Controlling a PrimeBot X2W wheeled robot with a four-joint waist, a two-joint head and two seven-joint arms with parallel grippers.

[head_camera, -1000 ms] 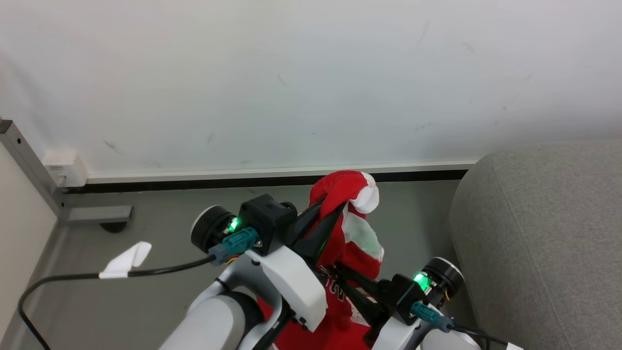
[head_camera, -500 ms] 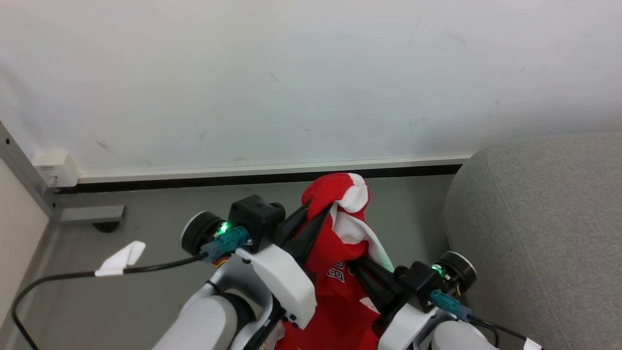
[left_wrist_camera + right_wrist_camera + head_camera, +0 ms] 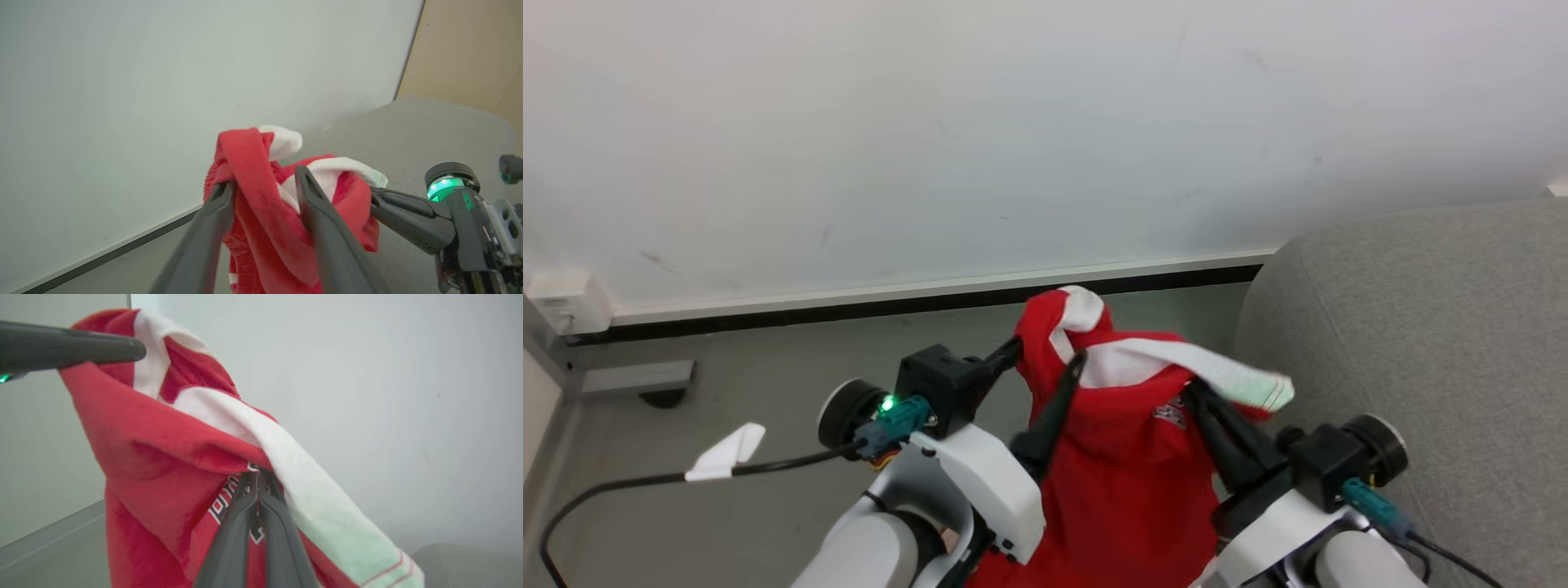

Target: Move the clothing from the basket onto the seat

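The red clothing with white trim hangs in the air between my two grippers, above the grey floor. My left gripper is open, its fingers spread with a red fold still draped between them. To its right, my right gripper is shut on the clothing just under a white band, beside small lettering. The grey seat rises at the right, close to the right arm, and shows behind the clothing in the left wrist view. The basket is out of view.
A white wall with a dark baseboard runs across the back. A black cable with a white tag trails over the floor at the left, near a grey metal foot and a small white box.
My left gripper's fingers have parted from shut to open. My right gripper has pulled the clothing rightward toward the seat, spreading it wider. The head camera has turned right.
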